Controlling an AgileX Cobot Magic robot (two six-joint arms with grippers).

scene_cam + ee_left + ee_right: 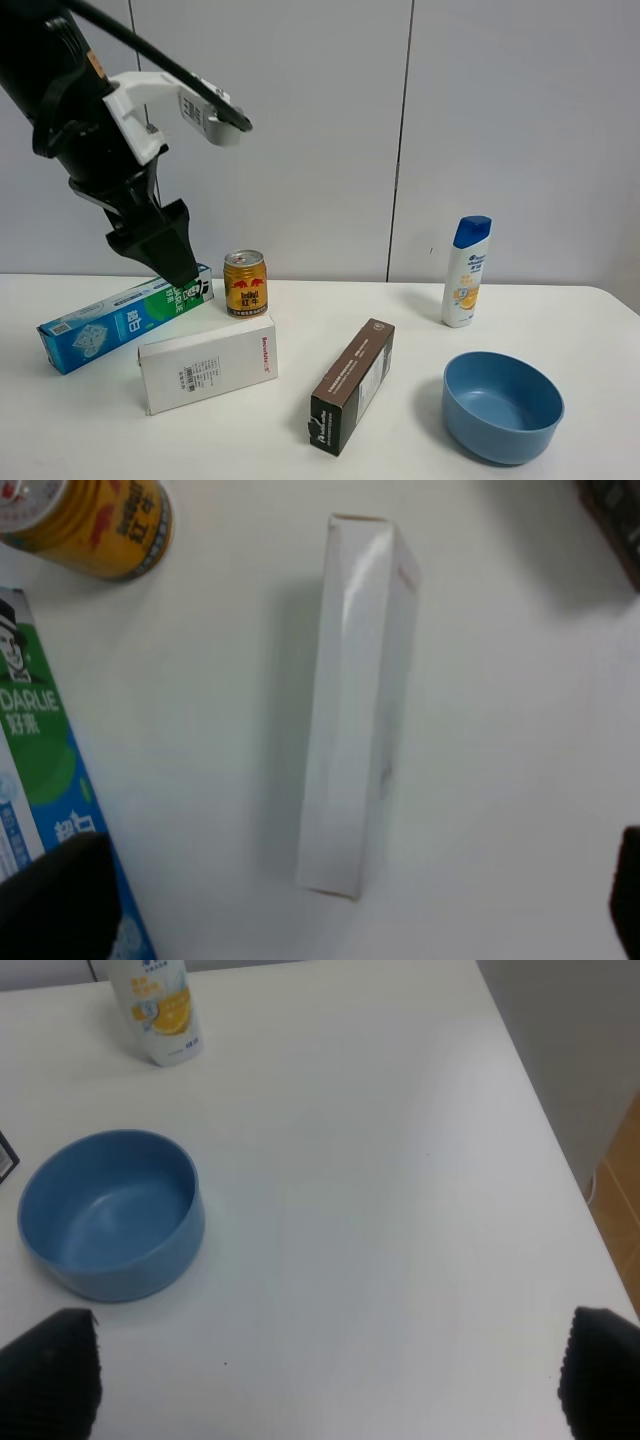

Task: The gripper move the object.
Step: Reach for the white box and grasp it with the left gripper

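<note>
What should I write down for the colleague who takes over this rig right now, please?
Left gripper: open, empty, hanging above the white carton, not touching it.
Right gripper: open, empty, over the table beside the blue bowl.
Carton: lying in front of the gold can, between the toothpaste box and the dark brown box.
Done: no grip yet.
Left: lower, grip the carton, move it.

On the white worktop (580, 330), a blue-green Darlie toothpaste box (100, 325) is laid flat at nine o'clock. A gold-and-red drink can (245, 283) is stood upright at eleven o'clock, a blue-capped white shampoo bottle (466, 272) at two o'clock. A dark brown box (352, 398) is laid near the middle, a blue bowl (500, 435) at four o'clock.
</note>
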